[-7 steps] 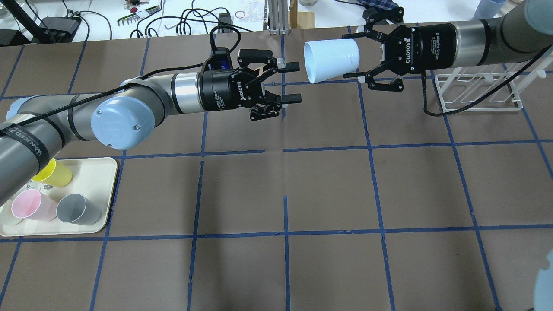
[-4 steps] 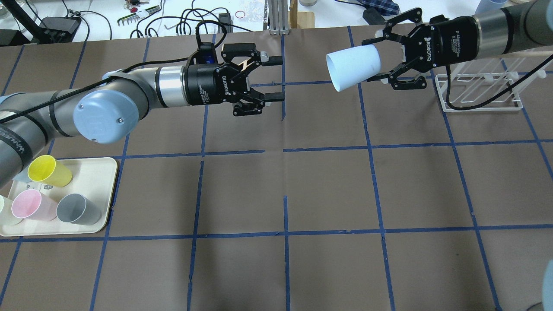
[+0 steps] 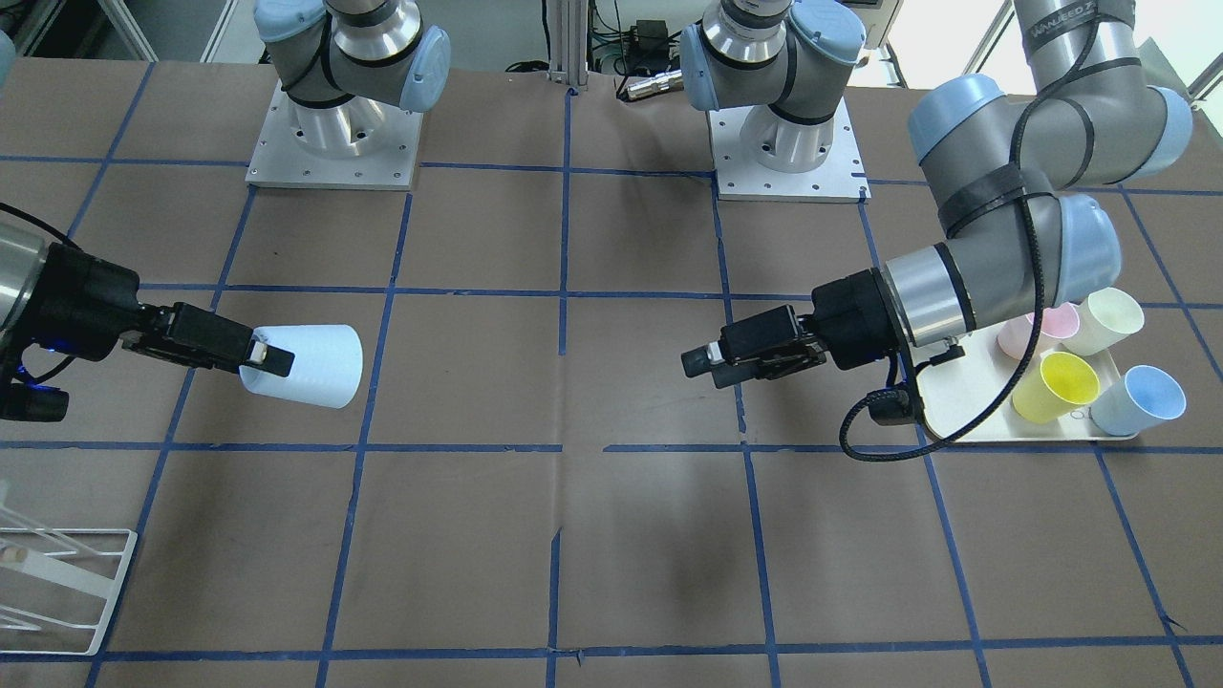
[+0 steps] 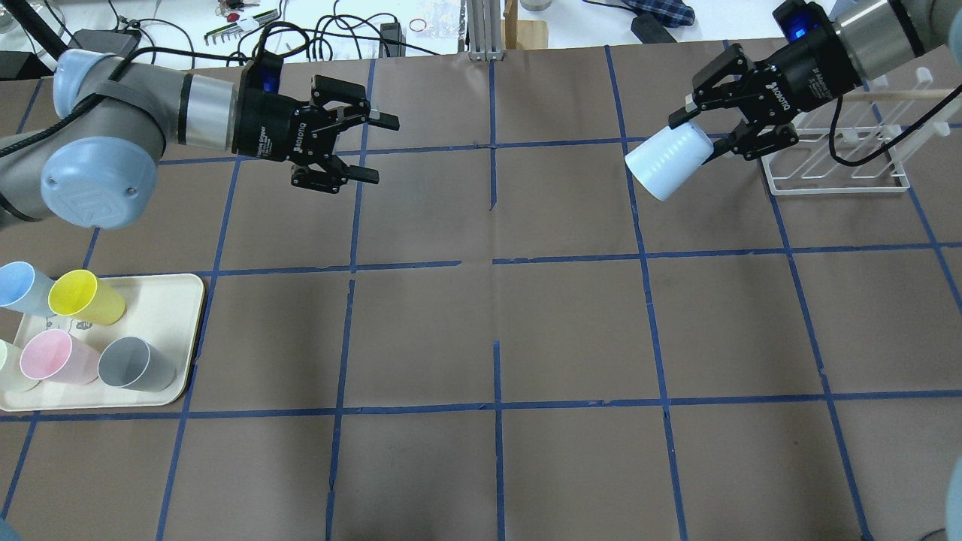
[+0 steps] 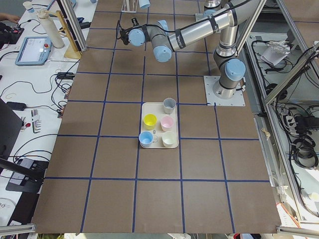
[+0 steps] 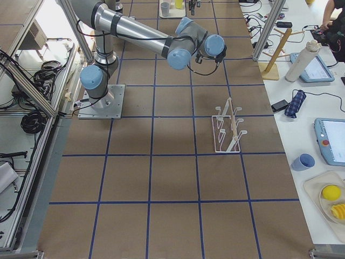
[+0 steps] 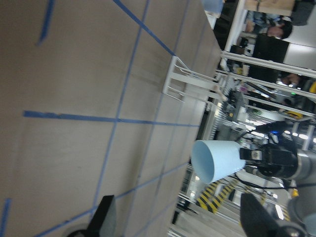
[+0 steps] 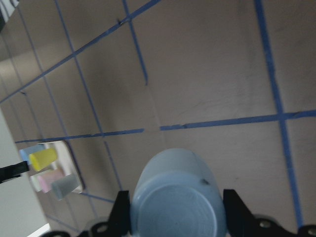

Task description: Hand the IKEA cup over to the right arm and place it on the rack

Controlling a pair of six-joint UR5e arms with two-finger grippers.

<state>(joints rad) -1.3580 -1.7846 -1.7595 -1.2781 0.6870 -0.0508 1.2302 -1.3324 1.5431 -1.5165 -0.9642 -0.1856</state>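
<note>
The pale-blue IKEA cup is held by its base in my right gripper, which is shut on it. The cup hangs above the table, tilted mouth down and to the left, just left of the white wire rack. It also shows in the front view, in the left wrist view, and base-on in the right wrist view. My left gripper is open and empty, far to the left of the cup. A second pale-blue cup stands on the tray.
A beige tray at the near left holds a yellow cup, a pink cup and a grey cup. Cables and tools lie beyond the table's far edge. The rack's slanted rods stick up behind the right gripper.
My right gripper has carried the cup right and down towards the rack, tilting its mouth downward. My left arm has drawn back to the left, still open.
</note>
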